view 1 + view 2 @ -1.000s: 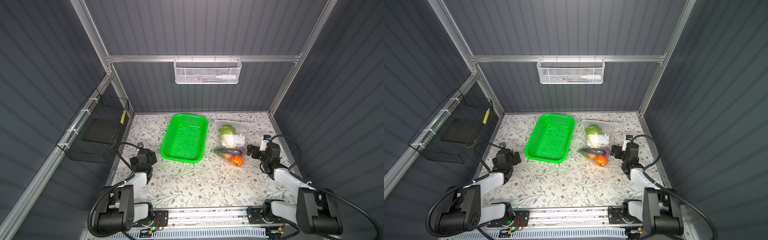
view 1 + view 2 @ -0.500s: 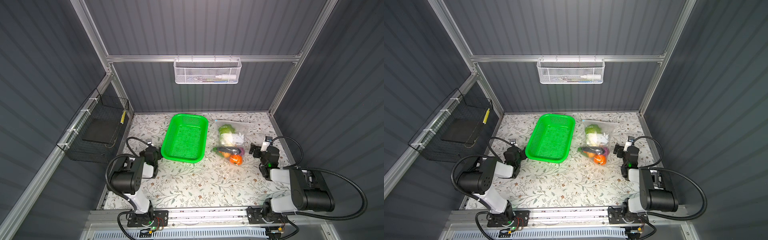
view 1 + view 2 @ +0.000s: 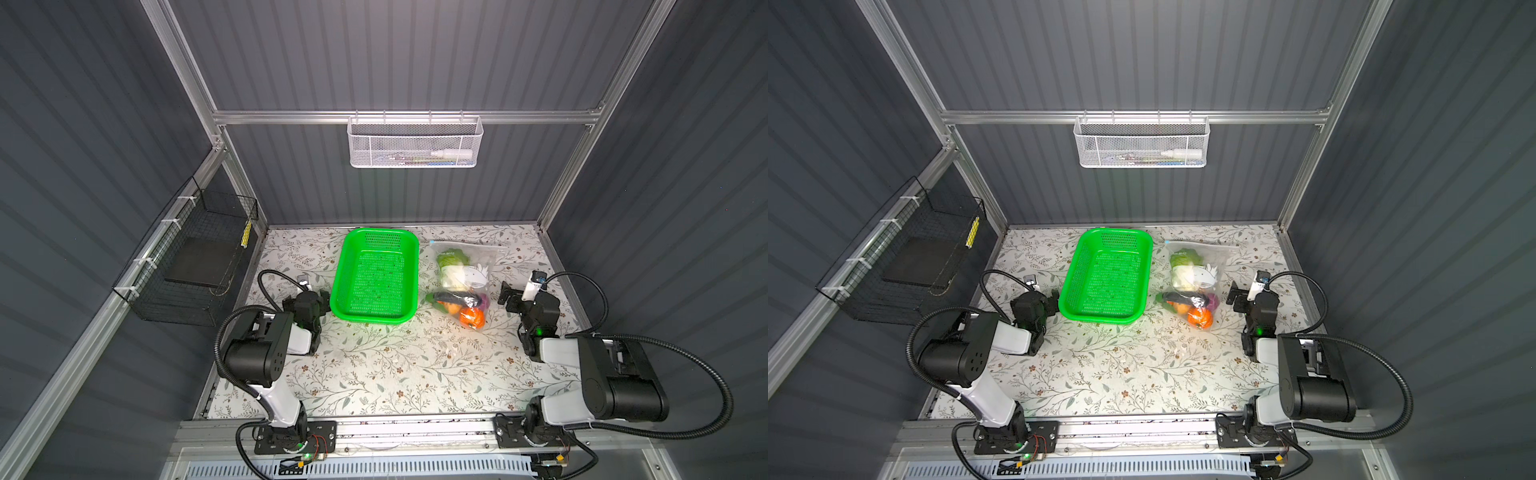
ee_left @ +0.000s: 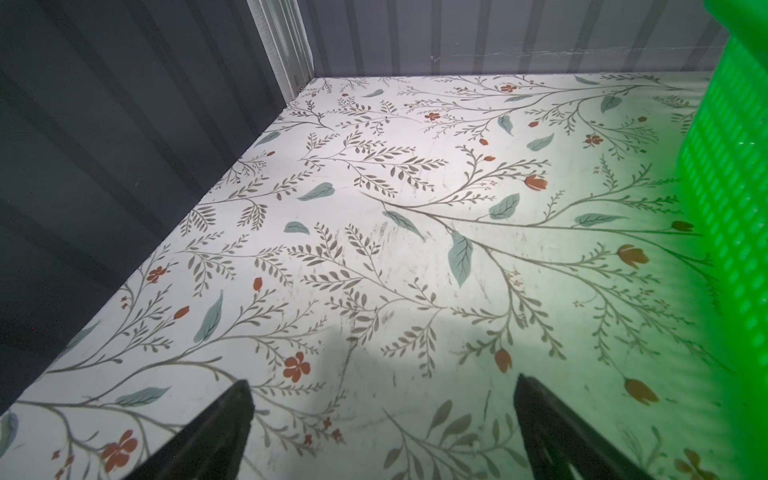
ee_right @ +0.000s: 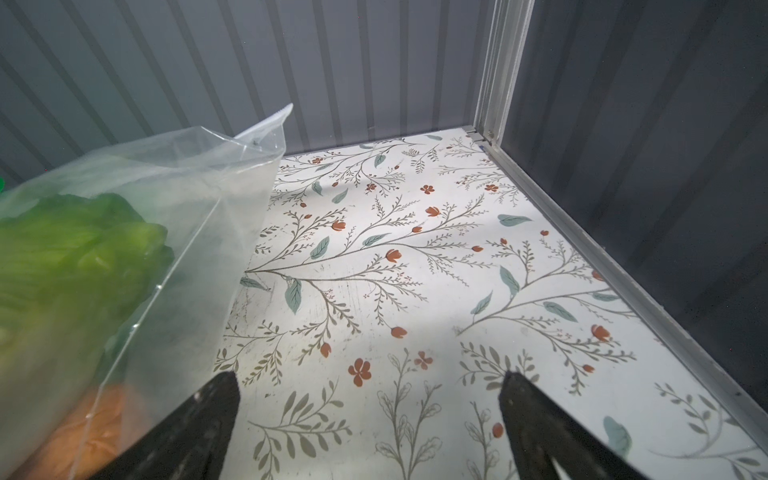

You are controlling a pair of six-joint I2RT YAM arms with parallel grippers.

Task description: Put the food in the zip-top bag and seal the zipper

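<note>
The clear zip-top bag (image 3: 478, 266) (image 3: 1214, 259) lies on the floral table to the right of the green basket. The food is inside it: pale-green cabbage (image 3: 451, 259), dark eggplant (image 3: 453, 297), purple onion (image 3: 482, 300) and an orange piece (image 3: 473, 318). The zipper (image 3: 465, 245) runs along the bag's far edge, its light-blue slider (image 3: 432, 241) at the left end. My right gripper (image 3: 505, 297) (image 5: 368, 382) rests open just right of the bag (image 5: 199, 199), holding nothing. My left gripper (image 3: 323, 297) (image 4: 382, 386) stands open and empty beside the basket's left wall.
The empty green perforated basket (image 3: 376, 276) (image 3: 1106, 274) (image 4: 731, 187) sits mid-table. A white wire basket (image 3: 415, 143) hangs on the back wall and a black wire basket (image 3: 195, 266) on the left wall. Dark walls and aluminium posts close in the table.
Both arms have folded back, their elbows swinging up near the front rail. The left gripper has slid a little closer to the green basket. Both grippers stayed open and the bag stayed put.
</note>
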